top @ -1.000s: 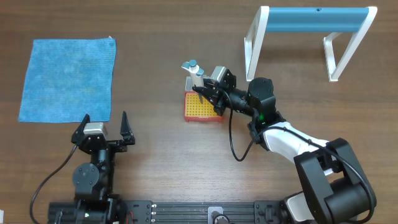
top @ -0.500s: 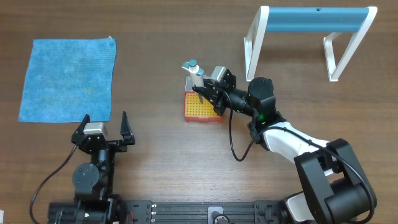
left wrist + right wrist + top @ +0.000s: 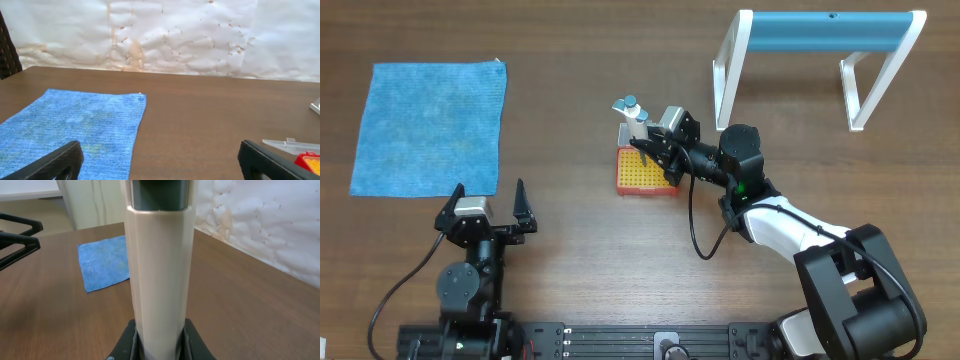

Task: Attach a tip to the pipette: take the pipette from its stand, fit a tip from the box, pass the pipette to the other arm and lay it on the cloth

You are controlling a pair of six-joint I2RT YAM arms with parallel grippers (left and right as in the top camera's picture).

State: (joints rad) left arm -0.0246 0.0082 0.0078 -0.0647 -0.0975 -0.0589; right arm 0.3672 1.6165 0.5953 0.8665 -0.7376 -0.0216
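Note:
My right gripper [image 3: 645, 143] is shut on the white pipette [image 3: 633, 119], holding it upright over the far edge of the red tip box [image 3: 645, 172] with its yellow tip rack. In the right wrist view the pipette's pale body [image 3: 159, 270] rises between the dark fingers [image 3: 125, 339]. The blue cloth [image 3: 430, 128] lies flat at the table's far left, also seen as the blue cloth [image 3: 70, 127] ahead of the left arm. My left gripper [image 3: 487, 203] stands open near the cloth's near edge, nothing between its fingers [image 3: 52, 162].
The white pipette stand [image 3: 820, 55] with its blue top bar stands at the far right. A black cable [image 3: 695, 225] loops from the right arm onto the wood. Bare tabletop lies between the cloth and the tip box.

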